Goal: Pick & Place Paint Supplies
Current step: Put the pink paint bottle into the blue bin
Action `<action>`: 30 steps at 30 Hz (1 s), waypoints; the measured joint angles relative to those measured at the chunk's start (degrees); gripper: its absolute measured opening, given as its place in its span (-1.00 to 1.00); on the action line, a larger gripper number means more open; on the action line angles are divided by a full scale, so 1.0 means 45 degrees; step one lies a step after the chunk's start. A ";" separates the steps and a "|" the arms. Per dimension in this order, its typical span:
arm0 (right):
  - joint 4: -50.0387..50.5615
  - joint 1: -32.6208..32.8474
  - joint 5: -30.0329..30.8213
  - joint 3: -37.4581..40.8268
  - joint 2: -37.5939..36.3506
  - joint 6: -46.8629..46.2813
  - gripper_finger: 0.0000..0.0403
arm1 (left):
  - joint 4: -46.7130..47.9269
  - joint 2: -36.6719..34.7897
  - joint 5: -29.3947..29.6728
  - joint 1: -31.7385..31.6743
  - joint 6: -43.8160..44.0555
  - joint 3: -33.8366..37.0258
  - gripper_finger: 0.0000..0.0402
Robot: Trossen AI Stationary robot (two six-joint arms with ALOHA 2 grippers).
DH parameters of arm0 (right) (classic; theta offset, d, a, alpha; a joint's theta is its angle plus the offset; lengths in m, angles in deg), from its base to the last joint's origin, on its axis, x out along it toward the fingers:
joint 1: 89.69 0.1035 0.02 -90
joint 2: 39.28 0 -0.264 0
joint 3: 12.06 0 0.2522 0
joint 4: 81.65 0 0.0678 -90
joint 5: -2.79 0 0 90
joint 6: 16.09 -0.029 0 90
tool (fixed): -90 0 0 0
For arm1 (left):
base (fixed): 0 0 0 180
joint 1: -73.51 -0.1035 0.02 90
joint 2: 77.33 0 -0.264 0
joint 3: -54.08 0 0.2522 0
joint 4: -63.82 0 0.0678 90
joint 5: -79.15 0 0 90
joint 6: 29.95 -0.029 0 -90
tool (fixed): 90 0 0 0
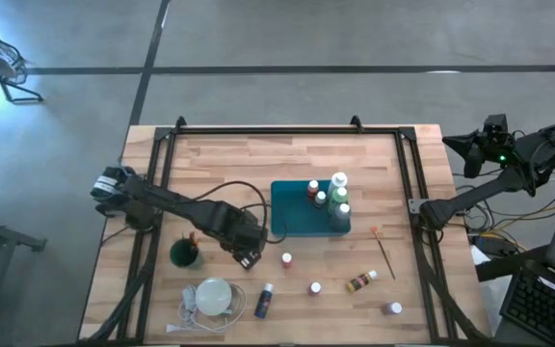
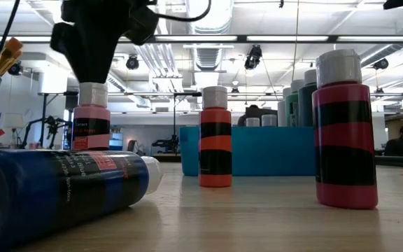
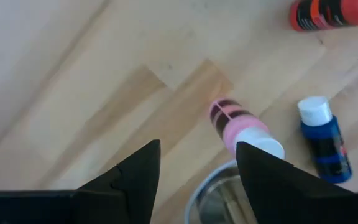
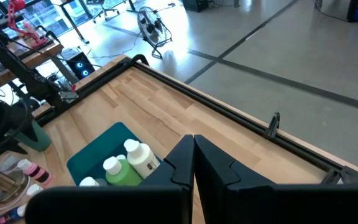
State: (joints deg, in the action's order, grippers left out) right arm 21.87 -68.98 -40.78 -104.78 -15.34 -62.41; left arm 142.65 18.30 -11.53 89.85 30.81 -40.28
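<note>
The left gripper (image 1: 250, 256) hangs left of the table's centre with its jaws apart, straddling nothing, poised just above a pink bottle (image 3: 244, 127) that stands upright, presumably so it can drop over the cap. Several bottles already stand in the teal tray (image 1: 292, 226) mid-table; others lie scattered along the front. The right gripper (image 4: 194, 163), fingers pressed together, waits off the table's right edge

left gripper (image 3: 197, 163) jaws parted, right gripper (image 4: 194, 160) closed
</note>
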 joint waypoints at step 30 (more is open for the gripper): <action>0.0000 0.0000 0.0000 -0.0001 -0.0002 -0.0006 -0.96 | -0.1432 0.0622 -0.1075 0.0399 0.0295 -0.0065 0.08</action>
State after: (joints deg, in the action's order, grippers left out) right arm 21.87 -68.98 -40.78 -104.78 -15.35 -62.44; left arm 136.21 21.10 -16.37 91.64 32.14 -40.57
